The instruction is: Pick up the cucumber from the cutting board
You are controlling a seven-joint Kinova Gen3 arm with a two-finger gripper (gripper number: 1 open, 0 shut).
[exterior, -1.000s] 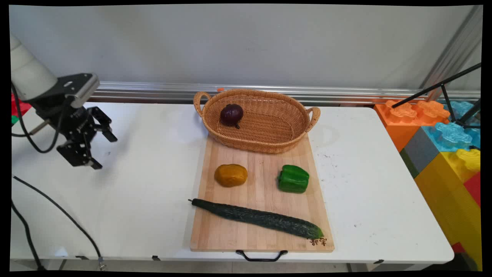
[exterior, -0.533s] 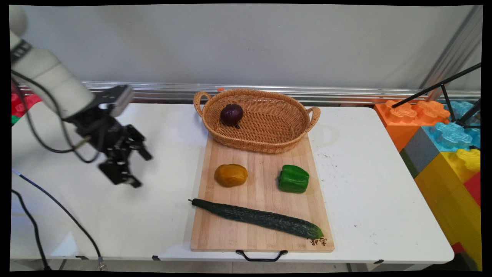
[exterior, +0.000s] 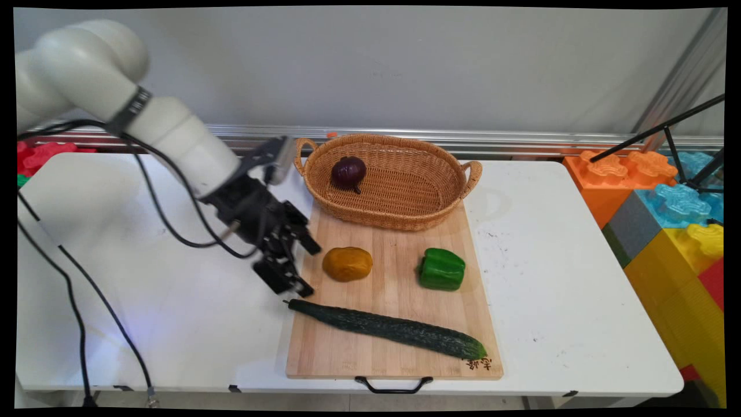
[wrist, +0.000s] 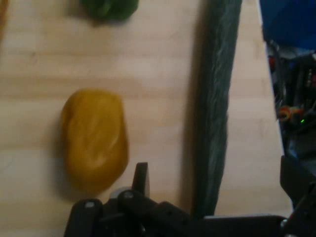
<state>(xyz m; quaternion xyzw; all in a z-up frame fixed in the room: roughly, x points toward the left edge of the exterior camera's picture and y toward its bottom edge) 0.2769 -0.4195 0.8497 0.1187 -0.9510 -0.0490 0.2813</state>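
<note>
My gripper (exterior: pixel 311 271) hangs open over the left edge of a wooden cutting board (exterior: pixel 399 362), just left of an orange-yellow potato (exterior: pixel 347 263) and above the stem end of a long dark cucumber (exterior: pixel 388 328). It holds nothing. A green bell pepper (exterior: pixel 441 269) lies on the board to the right of the potato. In the hand view the potato (wrist: pixel 94 138) lies ahead of the left finger, the cucumber (wrist: pixel 217 98) runs between the fingers of the gripper (wrist: pixel 216 170), and the pepper (wrist: pixel 109 9) shows at the top edge.
A wicker basket (exterior: pixel 399 219) with a purple onion (exterior: pixel 348 172) in it rests on the board's far end. Big coloured blocks (exterior: pixel 666 202) and a black tripod leg (exterior: pixel 654 133) stand at the right. Black cables (exterior: pixel 75 301) hang at the left.
The arm has swung right across the table, carrying the open gripper from the far left to the board's left edge beside the potato. Nothing on the board has moved.
</note>
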